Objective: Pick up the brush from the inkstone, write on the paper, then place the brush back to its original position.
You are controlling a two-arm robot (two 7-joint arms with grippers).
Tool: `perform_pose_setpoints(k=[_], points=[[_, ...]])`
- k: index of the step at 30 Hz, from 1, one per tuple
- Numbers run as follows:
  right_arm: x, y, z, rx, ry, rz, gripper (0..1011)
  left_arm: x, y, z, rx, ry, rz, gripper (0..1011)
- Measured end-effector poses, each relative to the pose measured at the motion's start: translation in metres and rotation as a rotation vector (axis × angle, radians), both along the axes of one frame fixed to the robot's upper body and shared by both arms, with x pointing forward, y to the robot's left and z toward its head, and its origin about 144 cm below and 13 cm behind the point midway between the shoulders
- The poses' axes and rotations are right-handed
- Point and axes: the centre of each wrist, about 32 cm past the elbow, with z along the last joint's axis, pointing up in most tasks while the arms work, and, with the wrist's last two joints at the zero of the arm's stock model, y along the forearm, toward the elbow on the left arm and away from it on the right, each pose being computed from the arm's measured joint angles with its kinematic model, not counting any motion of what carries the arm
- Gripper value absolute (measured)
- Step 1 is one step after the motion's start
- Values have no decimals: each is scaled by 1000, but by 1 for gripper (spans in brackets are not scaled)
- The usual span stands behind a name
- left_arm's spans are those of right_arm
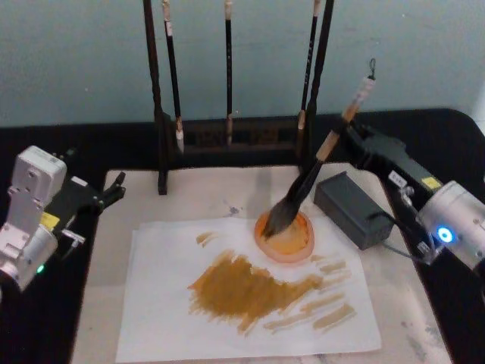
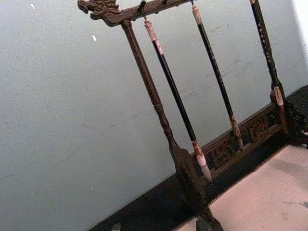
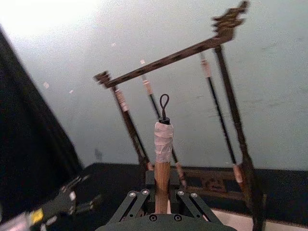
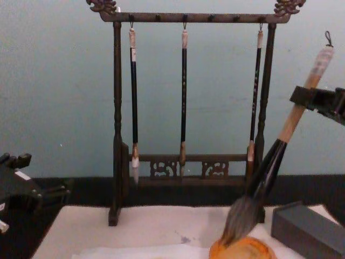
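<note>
My right gripper (image 1: pixel 342 130) is clamped on the brush (image 1: pixel 309 180), handle slanting from 1 o'clock to 7, tuft in the orange dish (image 1: pixel 301 250) at the 12 o'clock edge of the paper (image 1: pixel 167 303); left gripper (image 1: pixel 114 192) idle at 9.

Calligraphy workspace, carved brush rack (image 4: pixel 194 17), hanging brushes (image 4: pixel 184 97), felt mat (image 1: pixel 204 193), plain pale-blue wall (image 4: pixel 54 81)
</note>
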Motion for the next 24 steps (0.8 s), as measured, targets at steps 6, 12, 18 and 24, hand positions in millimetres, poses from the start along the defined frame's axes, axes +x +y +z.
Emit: perform_pose_setpoints(k=[6,12,18,24], points=[[-11,-5,1,-87,-66,81,161,0,0,0,0,0,0,1010],[-20,-9,2,-151,-124,163,161,0,0,0,0,0,0,1010],[-29,-12,3,-194,-159,224,161,0,0,0,0,0,0,1010],[-39,-14,1,-238,-180,267,161,0,0,0,0,0,0,1010]])
